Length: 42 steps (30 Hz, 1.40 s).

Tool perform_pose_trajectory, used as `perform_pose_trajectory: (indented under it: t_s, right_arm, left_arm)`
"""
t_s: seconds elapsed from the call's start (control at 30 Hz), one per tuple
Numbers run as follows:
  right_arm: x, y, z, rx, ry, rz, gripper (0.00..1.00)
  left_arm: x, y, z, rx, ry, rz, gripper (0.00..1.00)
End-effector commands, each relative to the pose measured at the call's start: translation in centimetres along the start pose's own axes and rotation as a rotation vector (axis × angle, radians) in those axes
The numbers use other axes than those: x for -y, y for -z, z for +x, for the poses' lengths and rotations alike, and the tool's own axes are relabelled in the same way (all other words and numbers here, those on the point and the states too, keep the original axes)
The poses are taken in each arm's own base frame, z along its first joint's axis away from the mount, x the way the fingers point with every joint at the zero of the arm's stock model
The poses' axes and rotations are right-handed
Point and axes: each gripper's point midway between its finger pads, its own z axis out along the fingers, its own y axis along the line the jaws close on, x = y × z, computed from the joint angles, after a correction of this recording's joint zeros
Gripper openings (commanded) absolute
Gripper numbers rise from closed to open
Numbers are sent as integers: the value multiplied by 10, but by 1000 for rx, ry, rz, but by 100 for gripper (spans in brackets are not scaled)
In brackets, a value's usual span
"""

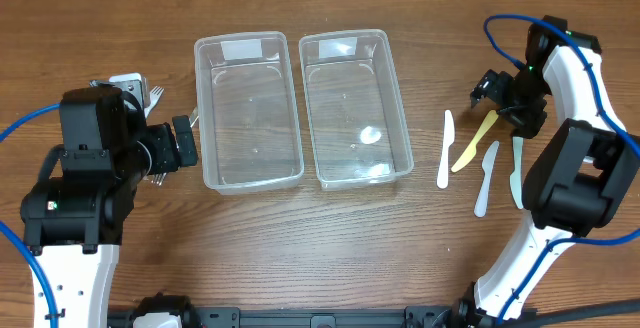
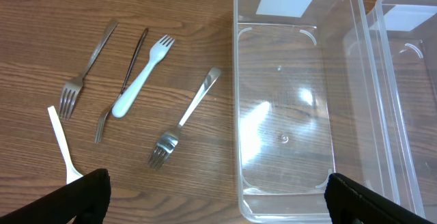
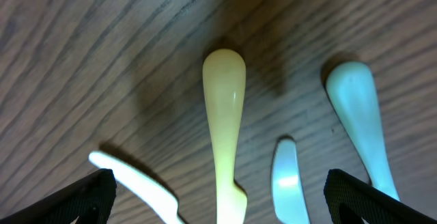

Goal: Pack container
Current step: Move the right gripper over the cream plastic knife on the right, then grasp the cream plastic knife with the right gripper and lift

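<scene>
We judge the packing not yet begun: the left container and the right container stand side by side, nearly touching, in the middle of the table, and both are bare inside. Everything to go in lies outside them. The forks are scattered on the left container's outer side, and four knives lie to the right of the right container: the white knife, the yellow knife, the pale blue knife and the green knife. Our right claw hangs low over the yellow knife's handle, jaws spread wide and holding nothing. In its wrist view, bare wood shows on both sides of that handle's rounded end. Further down, the white and blue knives crowd in. Our left claw is likewise spread and empty, high above the forks beside the left container. The nearest metal fork lies apart with room around it. Any carry must clear a tub's upright rim.
</scene>
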Motion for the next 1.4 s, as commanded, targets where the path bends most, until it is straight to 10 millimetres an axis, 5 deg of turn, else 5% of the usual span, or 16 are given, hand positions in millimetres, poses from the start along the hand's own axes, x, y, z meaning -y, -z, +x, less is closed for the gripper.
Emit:
perform_pose_trajectory:
  t_s: [0.0, 0.37, 0.67, 0.77, 1.0, 1.13, 1.37]
  right_arm:
    - [-2, -12, -8, 2, 22, 17, 100]
    - [-13, -34, -37, 86, 101, -13, 100]
    - [4, -53, -21, 0, 91, 72, 96]
    - [6, -53, -18, -13, 90, 78, 77]
    - [7, -53, -16, -19, 90, 80, 58]
    - [6, -53, -16, -18, 90, 80, 39]
    - [6, -53, -18, -9, 90, 76, 25]
  left_arm:
    - [4, 5, -9, 25, 10, 16, 100]
    - [4, 5, -9, 25, 10, 16, 100]
    - [4, 5, -9, 26, 10, 16, 100]
    - [4, 5, -9, 26, 10, 16, 100]
    - [4, 5, -9, 25, 10, 16, 100]
    - [4, 5, -9, 25, 10, 16, 100]
    - [4, 5, -9, 25, 10, 16, 100]
